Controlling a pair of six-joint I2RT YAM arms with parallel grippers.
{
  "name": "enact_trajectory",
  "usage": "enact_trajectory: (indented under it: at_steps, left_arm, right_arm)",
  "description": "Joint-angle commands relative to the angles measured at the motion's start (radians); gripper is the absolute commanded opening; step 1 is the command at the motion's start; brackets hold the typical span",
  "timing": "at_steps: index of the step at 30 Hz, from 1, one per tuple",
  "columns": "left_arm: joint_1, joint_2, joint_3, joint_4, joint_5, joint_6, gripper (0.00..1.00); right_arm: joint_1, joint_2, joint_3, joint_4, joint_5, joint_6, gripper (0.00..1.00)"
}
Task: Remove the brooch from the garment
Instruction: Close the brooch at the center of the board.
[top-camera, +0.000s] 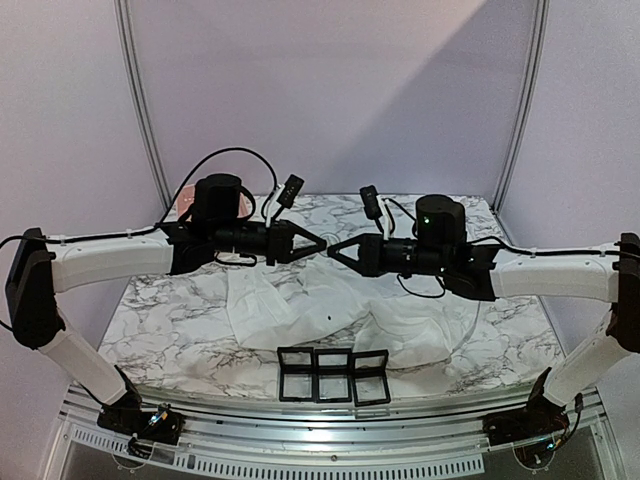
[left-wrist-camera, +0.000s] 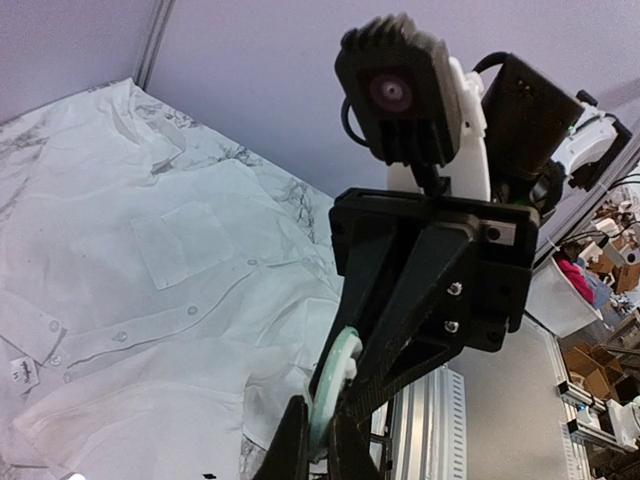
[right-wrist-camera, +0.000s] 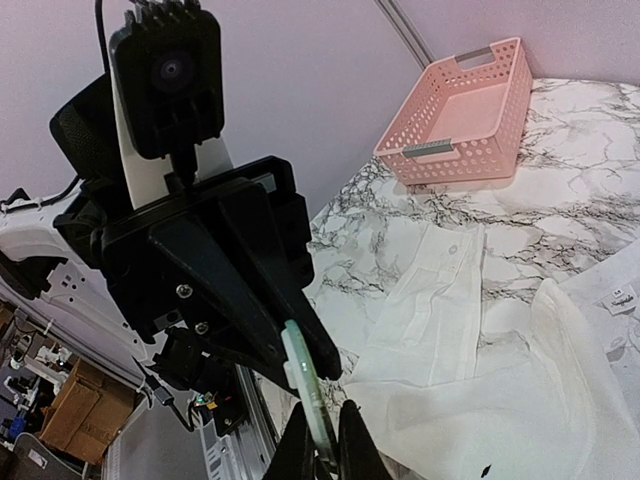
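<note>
The brooch (left-wrist-camera: 336, 385) is a thin pale green disc, seen edge-on and held in the air above the table. My left gripper (left-wrist-camera: 322, 440) is shut on its lower edge. My right gripper (right-wrist-camera: 322, 445) is shut on the same brooch (right-wrist-camera: 304, 380) from the opposite side. In the top view the left gripper (top-camera: 320, 246) and right gripper (top-camera: 334, 249) meet tip to tip over the middle of the table. The garment (top-camera: 300, 310), a wrinkled white shirt, lies flat on the marble below, apart from the brooch. Its pocket and buttons (left-wrist-camera: 150, 300) show, and so does a sleeve (right-wrist-camera: 440, 300).
A pink basket (right-wrist-camera: 465, 110) stands at the far left of the marble table (top-camera: 160, 320), mostly hidden behind the left arm in the top view. Three small black open boxes (top-camera: 335, 375) sit in a row at the near edge. Metal frame posts rise at the back corners.
</note>
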Motion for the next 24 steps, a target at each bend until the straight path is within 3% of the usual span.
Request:
enact_trajectory:
  at_steps: [1,24]
  left_arm:
    - [-0.030,-0.021,0.002,-0.029,0.072,0.017,0.00]
    - [-0.006,-0.006,0.004,-0.047,0.016,0.002,0.00]
  right_arm:
    - [-0.037,0.017,-0.030,-0.031,0.215,0.027,0.00]
    - [-0.043,0.001,-0.051,-0.069,0.322,0.080,0.00]
